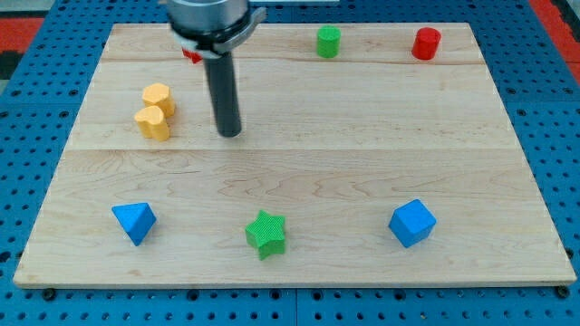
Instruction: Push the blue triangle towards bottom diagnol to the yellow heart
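Note:
The blue triangle (134, 222) lies near the board's bottom left. Two yellow blocks sit together at the upper left: the upper one (159, 97) and the lower one (152, 122), touching; which is the heart I cannot tell for sure. My tip (230, 132) stands on the board to the right of the yellow blocks, about a rod's width or two away from them, and far above and right of the blue triangle.
A green star (265, 234) lies at bottom centre and a blue cube (412, 223) at bottom right. A green cylinder (328, 42) and a red cylinder (426, 43) stand at the top. A red block (191, 55) peeks from behind the rod.

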